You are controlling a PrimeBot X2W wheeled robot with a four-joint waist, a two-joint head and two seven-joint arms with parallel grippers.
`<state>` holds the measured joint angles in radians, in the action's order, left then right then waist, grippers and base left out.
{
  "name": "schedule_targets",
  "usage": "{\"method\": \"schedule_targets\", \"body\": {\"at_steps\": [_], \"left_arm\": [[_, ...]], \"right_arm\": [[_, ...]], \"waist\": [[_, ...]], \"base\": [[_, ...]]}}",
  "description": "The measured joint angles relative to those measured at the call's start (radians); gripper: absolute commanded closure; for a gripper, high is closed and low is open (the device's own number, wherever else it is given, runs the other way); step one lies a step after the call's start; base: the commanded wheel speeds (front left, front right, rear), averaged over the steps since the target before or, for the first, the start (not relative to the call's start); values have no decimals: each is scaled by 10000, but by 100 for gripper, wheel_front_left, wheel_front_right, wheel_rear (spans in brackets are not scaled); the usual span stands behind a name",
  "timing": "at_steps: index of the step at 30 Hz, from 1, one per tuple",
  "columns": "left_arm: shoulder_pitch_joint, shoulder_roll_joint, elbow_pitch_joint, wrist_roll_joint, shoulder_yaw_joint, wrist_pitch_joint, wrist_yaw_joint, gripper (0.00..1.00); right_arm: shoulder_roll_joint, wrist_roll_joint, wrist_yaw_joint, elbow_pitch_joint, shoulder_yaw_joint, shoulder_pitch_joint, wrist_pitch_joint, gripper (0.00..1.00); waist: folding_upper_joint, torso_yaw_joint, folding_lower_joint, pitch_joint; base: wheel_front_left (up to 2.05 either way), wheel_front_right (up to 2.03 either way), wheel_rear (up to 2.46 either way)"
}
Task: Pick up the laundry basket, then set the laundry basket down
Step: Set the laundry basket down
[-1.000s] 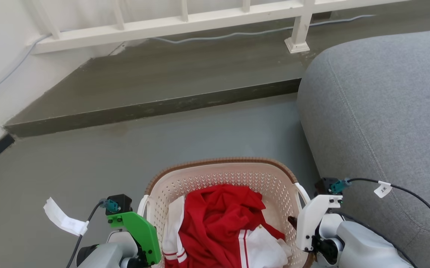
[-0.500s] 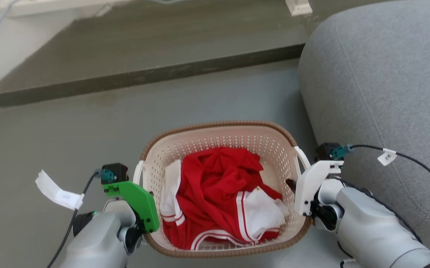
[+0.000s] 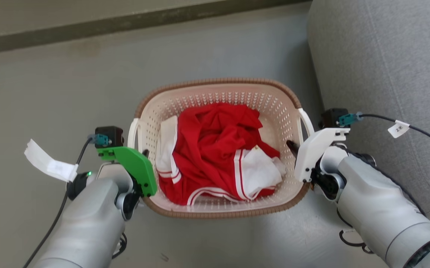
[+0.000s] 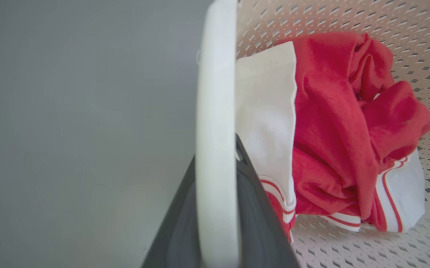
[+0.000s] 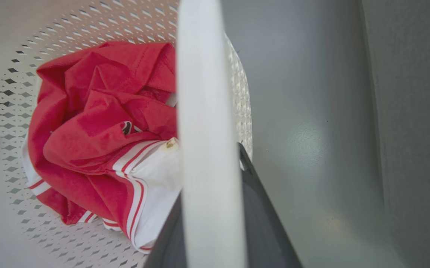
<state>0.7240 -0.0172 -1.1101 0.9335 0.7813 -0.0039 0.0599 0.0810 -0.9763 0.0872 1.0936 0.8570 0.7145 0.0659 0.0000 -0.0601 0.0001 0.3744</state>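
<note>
One laundry basket (image 3: 220, 80) sits before the robot over the grey floor (image 3: 51, 82), just beside a single grey sofa (image 3: 386, 56) on the robot's right. Whether its base touches the floor cannot be told. It has two white handles, one at each short end, and two grippers, one at each handle.

The basket's mouth faces straight up and its rim looks level. Its long axis runs across the robot from left to right, so the long walls lie near and far and the short ends point at the arms.

The left gripper (image 3: 143, 155) is at the left handle (image 3: 131, 130). In the left wrist view that white bar (image 4: 215, 123) passes between the two dark fingers (image 4: 256, 212), which are clenched on it. The right gripper (image 3: 293, 147) does the same at the right handle (image 3: 306, 121) — in the right wrist view the bar (image 5: 207, 123) runs between its fingers (image 5: 261, 219), gripped.

Inside lies one crumpled bundle of red cloth (image 3: 215, 149) with white panels and stripes — how many garments it holds cannot be told.
</note>
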Motion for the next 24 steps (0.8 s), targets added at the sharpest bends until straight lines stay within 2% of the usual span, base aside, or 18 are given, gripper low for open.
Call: {"method": "schedule_targets", "body": {"at_steps": [13, 24], "left_arm": [[1104, -19, 23, -84, -159, -679, -77, 100], [1590, -13, -27, -69, -305, -1012, -75, 100]], "right_arm": [[136, 48, 2, -192, -107, 837, -1047, 100], [211, 94, 4, -192, 31, 1401, -1419, 100]], "waist": [[0, 81, 1, 1839], [0, 244, 0, 3192]], "base": [[0, 0, 0], [0, 0, 0]]}}
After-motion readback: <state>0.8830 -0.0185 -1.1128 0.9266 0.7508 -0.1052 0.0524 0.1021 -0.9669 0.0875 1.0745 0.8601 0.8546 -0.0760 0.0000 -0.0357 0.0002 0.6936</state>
